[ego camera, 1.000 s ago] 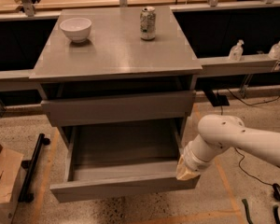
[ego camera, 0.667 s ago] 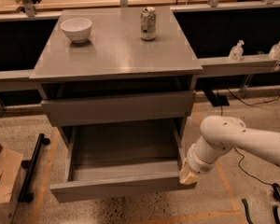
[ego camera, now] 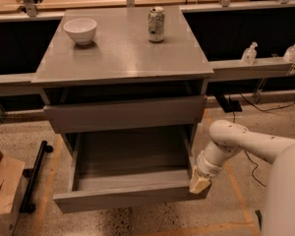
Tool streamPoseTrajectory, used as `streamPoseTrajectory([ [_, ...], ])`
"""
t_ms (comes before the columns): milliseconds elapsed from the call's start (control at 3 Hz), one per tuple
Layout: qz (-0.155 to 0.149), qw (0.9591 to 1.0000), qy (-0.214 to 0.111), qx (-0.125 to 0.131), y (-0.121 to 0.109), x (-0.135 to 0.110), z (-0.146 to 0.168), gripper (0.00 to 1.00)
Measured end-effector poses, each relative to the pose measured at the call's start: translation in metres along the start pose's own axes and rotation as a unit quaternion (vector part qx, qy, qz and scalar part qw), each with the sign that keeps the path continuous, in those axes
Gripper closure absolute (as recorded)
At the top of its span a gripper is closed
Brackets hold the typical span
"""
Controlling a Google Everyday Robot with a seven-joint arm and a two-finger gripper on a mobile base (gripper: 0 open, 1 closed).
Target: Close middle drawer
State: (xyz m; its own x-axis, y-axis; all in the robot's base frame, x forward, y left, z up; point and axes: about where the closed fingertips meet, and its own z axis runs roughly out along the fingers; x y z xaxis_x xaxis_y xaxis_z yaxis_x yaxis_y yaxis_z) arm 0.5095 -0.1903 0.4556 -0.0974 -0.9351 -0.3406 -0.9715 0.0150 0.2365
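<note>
The middle drawer (ego camera: pixel 128 197) is pulled far out at the lower middle of the frame. The gripper (ego camera: pixel 199 185) is seen at its right front corner, maybe touching it. It is closed up.

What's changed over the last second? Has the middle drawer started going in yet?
The tool has dropped slightly and now sits at the right front corner of the middle drawer. The drawer itself has not visibly moved and is pulled out as far as before. Nothing was taken hold of or let go. The bowl and can on the top stayed where they were.
</note>
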Motion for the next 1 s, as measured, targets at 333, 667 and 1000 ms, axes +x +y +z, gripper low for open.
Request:
streamPoseTrajectory([
  [333,0.000,0.9999,-0.004,-0.017,-0.010,0.004,0.010,1.00],
  [667,-0.004,0.9996,-0.013,-0.026,-0.031,0.004,0.020,1.00],
  [1000,-0.016,0.9993,-0.026,-0.021,-0.048,-0.002,0.021,1.00],
])
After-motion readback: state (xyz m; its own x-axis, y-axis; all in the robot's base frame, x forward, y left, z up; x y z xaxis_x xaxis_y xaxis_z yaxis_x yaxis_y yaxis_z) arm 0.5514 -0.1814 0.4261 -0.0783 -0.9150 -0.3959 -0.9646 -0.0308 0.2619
